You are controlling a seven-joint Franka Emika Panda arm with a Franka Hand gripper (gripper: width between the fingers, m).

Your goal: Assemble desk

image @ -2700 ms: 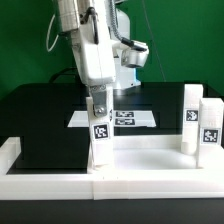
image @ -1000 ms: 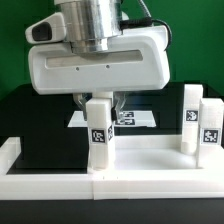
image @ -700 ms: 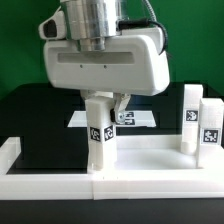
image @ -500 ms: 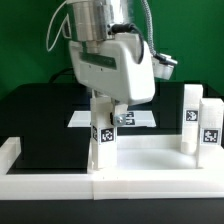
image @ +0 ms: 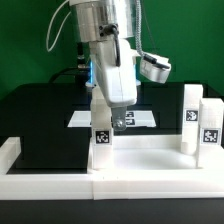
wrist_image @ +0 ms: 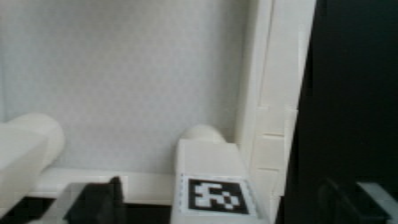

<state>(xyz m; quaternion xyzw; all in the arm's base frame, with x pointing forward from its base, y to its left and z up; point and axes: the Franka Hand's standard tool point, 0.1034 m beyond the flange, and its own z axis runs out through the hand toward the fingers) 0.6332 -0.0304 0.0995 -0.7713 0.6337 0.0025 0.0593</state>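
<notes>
The desk's wide white panel [image: 150,158] lies at the front of the black table. One leg block [image: 101,133] stands upright at the panel's corner on the exterior view's left, its tag facing the camera. My gripper [image: 107,116] is directly over it, open, its fingers straddling the leg's top. In the wrist view the tagged leg [wrist_image: 217,185] sits between the dark fingers [wrist_image: 96,201] with a gap on each side, over the panel's floor [wrist_image: 125,80]. Two more leg blocks [image: 190,118] [image: 209,126] stand upright at the panel's end on the exterior view's right.
The marker board [image: 140,120] lies flat on the table behind the gripper. Long white bars [image: 60,186] edge the table at the front and on the exterior view's left. In the wrist view a rounded white part [wrist_image: 27,150] shows beside the leg.
The wrist has turned about the upright leg, from broad side to narrow side toward the camera. The jaws have opened off the leg, which stays standing in the corner.
</notes>
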